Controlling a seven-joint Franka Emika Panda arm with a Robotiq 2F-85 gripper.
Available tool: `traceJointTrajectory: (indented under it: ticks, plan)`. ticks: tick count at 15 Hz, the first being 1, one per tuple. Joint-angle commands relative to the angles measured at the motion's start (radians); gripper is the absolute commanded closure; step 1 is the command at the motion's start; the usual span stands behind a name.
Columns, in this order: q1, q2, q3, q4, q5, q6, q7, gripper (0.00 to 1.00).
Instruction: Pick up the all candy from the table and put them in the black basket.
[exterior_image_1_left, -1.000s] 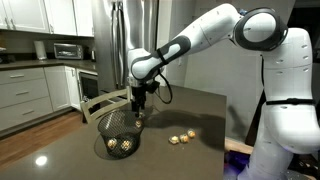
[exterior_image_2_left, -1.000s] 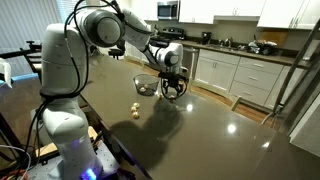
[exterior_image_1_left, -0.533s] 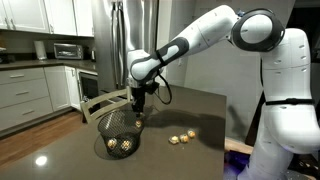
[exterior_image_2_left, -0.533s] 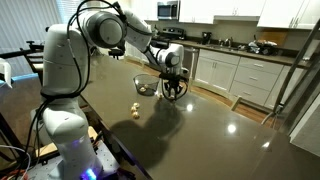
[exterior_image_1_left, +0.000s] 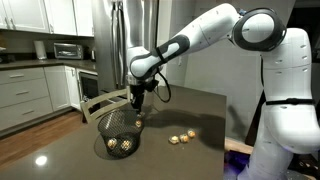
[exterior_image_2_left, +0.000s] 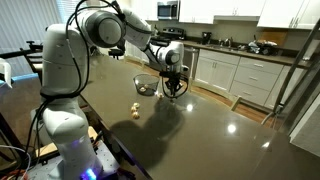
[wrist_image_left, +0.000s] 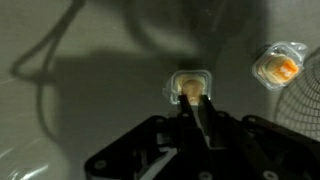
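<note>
We see the gripper (wrist_image_left: 196, 99) closing on one candy (wrist_image_left: 188, 82) on the table (wrist_image_left: 80, 110), black basket (wrist_image_left: 304, 112) to its right.

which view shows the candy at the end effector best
The wrist view: the candy sits mid-picture, close up, right at the tips of the end effector. In both exterior views the end effector stands over that spot by the basket, and the candy looks small.
</note>
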Motion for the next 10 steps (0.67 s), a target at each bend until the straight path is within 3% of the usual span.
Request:
traceJointTrajectory:
  ticks: [1, 6, 7, 9, 10]
  plan:
    - [0.000, -0.061, 0.012, -0.017, -0.011, -0.041, 0.005, 0.96]
    - [0.006, -0.121, 0.024, -0.028, -0.017, -0.084, 0.001, 0.93]
    - [0.007, -0.126, 0.024, -0.029, -0.021, -0.088, 0.009, 0.69]
    - [0.007, -0.125, 0.023, -0.028, -0.030, -0.102, 0.014, 0.68]
    - [0.006, -0.124, 0.022, -0.029, -0.030, -0.108, 0.014, 0.62]
